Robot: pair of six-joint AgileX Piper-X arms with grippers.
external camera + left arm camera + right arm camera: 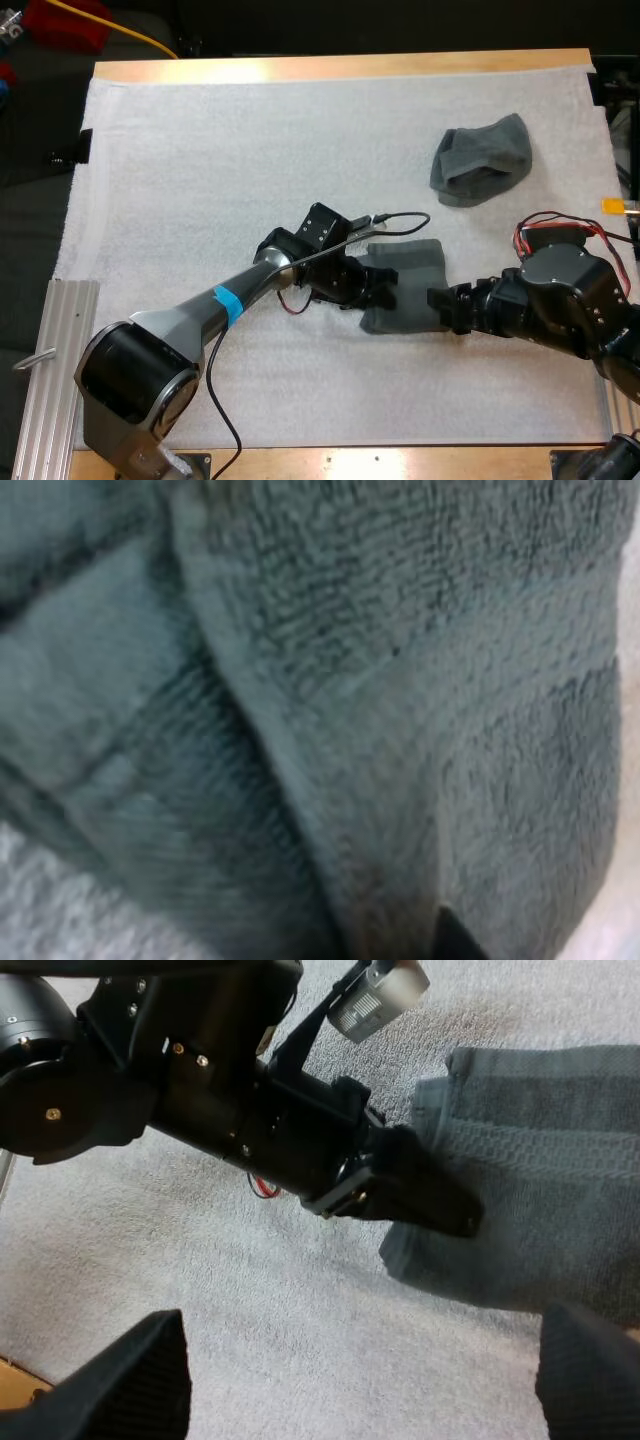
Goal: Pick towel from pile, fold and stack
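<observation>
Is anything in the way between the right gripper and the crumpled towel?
No, nothing visible. Just bare white mat lies between the open right gripper and the crumpled towel. The folded towel is off to the gripper's side.

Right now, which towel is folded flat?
The folded towel lies between the left gripper and right gripper; the crumpled towel sits bunched farther back, toward the right.

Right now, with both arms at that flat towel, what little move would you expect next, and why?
Probably the left gripper drags the folded towel off to the left. The right gripper's fingers stand apart, clear of the cloth, while the left gripper sits at the opposite edge, so moving the folded towel to the left seems the aim. The crumpled towel lies farther off.
</observation>
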